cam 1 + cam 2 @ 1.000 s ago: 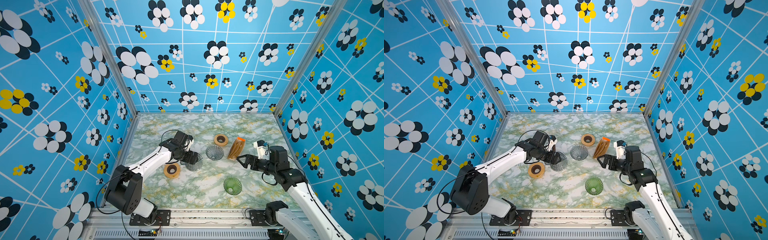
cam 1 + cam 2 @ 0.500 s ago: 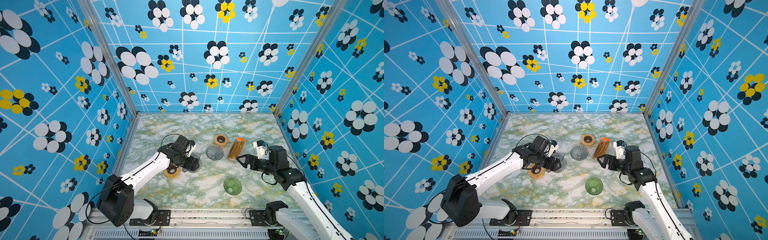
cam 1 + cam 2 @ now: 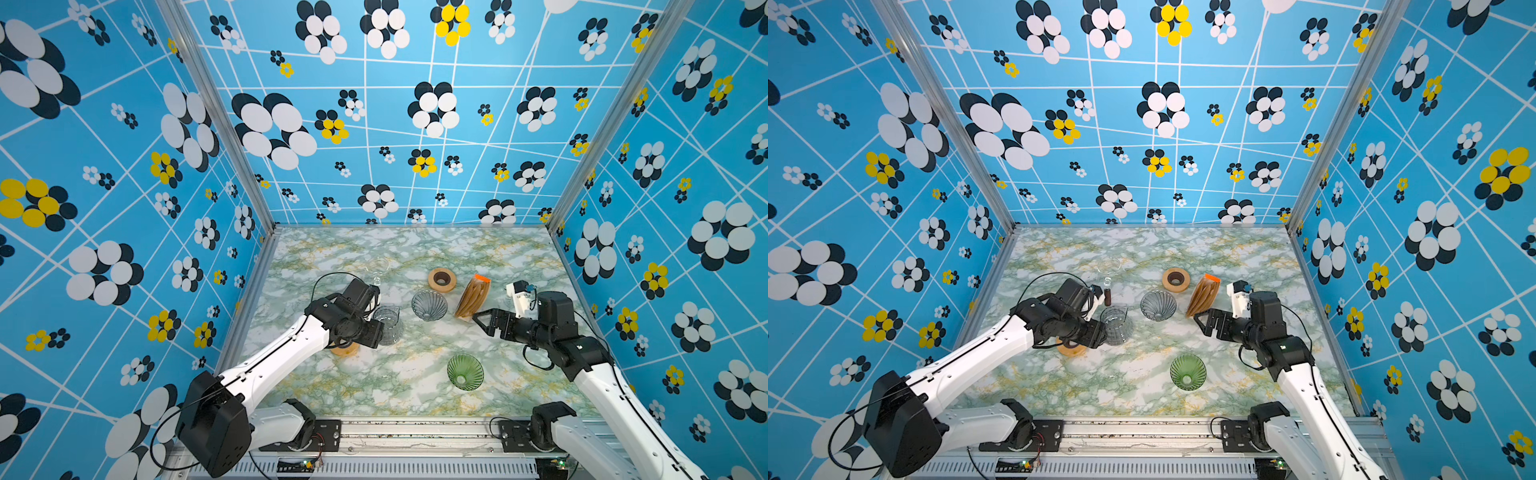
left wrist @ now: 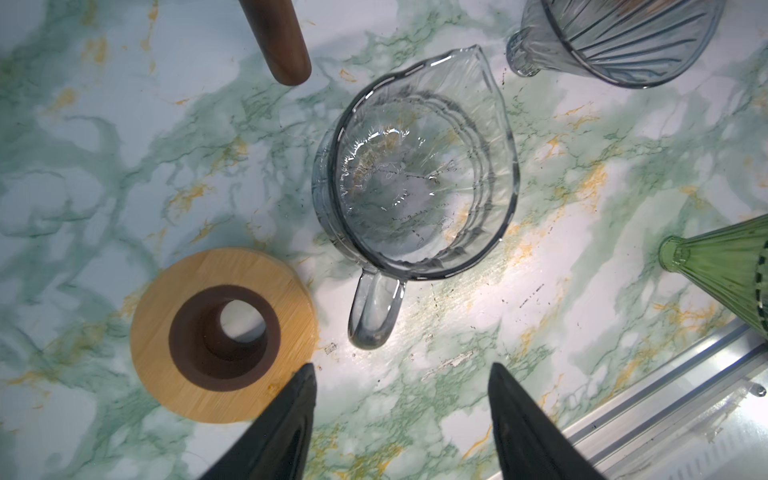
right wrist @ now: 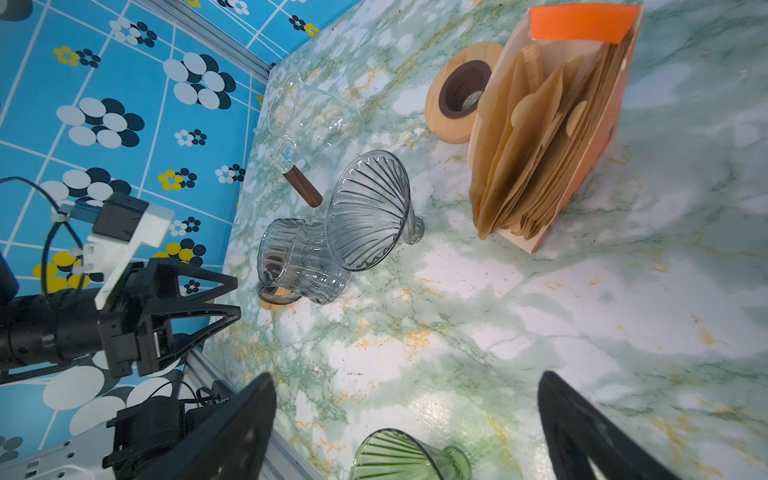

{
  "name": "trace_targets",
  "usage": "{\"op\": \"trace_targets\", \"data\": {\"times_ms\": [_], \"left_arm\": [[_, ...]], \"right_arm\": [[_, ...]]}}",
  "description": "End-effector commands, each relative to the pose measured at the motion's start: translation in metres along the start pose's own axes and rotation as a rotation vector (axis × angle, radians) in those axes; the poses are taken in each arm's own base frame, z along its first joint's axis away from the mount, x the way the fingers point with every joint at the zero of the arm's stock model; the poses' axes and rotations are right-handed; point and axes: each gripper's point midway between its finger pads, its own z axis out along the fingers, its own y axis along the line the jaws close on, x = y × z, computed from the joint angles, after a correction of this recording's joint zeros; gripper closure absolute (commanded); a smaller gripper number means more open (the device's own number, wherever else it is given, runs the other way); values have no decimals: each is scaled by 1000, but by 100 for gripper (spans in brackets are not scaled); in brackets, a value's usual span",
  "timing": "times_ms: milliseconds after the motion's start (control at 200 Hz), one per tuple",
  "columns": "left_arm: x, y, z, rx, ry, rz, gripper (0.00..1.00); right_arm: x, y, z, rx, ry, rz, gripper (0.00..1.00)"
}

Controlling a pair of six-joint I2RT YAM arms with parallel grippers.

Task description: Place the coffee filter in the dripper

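- Left claw (image 4: 401, 374) hovers low over the surface (image 3: 415, 386), fingers moderately apart with nothing between them
- In the left wrist view the handle of the glass jug (image 4: 415, 166) lies just ahead of the gap between those fingers, not touching either one
- Jug stands upright; a wooden ring (image 4: 224, 332) lies flat just beside it, close to one left fingertip
- Right claw (image 3: 485, 323) is spread wide and empty, pointing toward the middle of the surface
- Filters (image 3: 471, 297) stand fanned in a holder (image 5: 582, 199) with an orange tab, at the right rear; the right claw's tips are near the holder's near end, apart from it
- Grey dripper (image 3: 429, 305) stands upright between the jug and the holder
- Green dripper (image 3: 465, 372) stands upright nearer the front, well apart from the filters
- A second ring (image 3: 441, 279) lies behind the grey dripper, beside the holder
- A clear glass vessel (image 5: 299, 104) with a brown handle lies at the left rear
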Motion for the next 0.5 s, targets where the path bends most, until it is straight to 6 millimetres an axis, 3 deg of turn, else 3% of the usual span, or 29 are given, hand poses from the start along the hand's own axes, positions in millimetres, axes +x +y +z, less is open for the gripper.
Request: {"op": "trace_targets", "data": {"times_ms": [0,225,495], "left_arm": [[4,5,13,-21,29,1,42],[-7,5,27,-28,39,12,48],[-9,5,36,-44,57,26,62]], "right_arm": [[-3,5,0,-19,-20,-16,1],[-2,2,-1,-10,-18,-16,1],[-2,2,1,-10,-17,-14,1]]}}
